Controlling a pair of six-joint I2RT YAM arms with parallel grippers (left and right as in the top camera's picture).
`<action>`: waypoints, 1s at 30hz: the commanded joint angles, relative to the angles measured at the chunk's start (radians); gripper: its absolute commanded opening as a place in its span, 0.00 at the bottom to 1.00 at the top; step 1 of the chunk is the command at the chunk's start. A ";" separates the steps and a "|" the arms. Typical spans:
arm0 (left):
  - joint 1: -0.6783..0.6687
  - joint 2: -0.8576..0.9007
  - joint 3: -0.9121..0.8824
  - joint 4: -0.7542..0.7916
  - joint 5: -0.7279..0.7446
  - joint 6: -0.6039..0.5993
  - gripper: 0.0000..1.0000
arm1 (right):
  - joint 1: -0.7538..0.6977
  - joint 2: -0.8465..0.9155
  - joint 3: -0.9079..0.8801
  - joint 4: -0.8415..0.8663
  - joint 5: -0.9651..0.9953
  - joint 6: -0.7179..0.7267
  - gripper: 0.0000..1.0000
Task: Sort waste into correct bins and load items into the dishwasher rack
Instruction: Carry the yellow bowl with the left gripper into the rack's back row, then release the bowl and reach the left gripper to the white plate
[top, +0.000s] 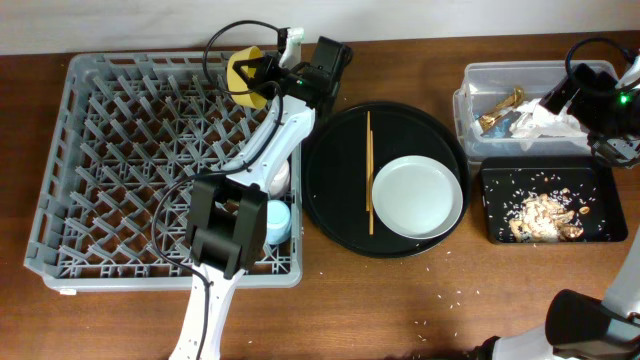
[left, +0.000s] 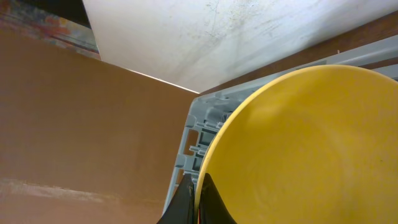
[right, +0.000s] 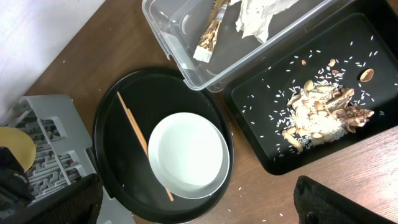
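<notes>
Left gripper (left: 198, 200): shut tight on the rim of the yellow bowl (left: 298, 149), one dark finger on each side, bottom centre of the wrist view.
Yellow bowl: held on edge over the upper right corner of the dishwasher rack (top: 100, 200); whether it touches the pegs cannot be told.
Right gripper (right: 199, 210): jaws spread wide, holding nothing, above the bins at upper right.
Dishwasher rack: fills the left half of the overhead frame.
Light-blue cup (top: 279, 220): in the rack's lower right corner.
Pink cup (top: 283, 178): just above it in frame, mostly hidden by the left arm.
Round black tray (top: 335, 215): centre.
Plate (top: 417, 197): on that tray, right side.
Chopsticks (top: 369, 170): along the plate's left edge.
Clear tub (top: 467, 105): upper right, holding napkins (top: 545, 122) and a gold wrapper (top: 500, 103).
Black rectangular tray (top: 600, 180): just below the tub, holding food scraps (top: 545, 215).
</notes>
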 joint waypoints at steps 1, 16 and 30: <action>0.013 0.020 -0.001 -0.003 -0.018 0.006 0.00 | -0.001 0.002 0.003 -0.003 0.009 0.004 0.99; 0.003 0.025 -0.013 -0.018 0.051 0.005 0.00 | -0.001 0.002 0.003 -0.003 0.009 0.004 0.99; -0.021 0.025 -0.013 -0.019 0.051 0.006 0.00 | -0.001 0.002 0.003 -0.003 0.009 0.004 0.98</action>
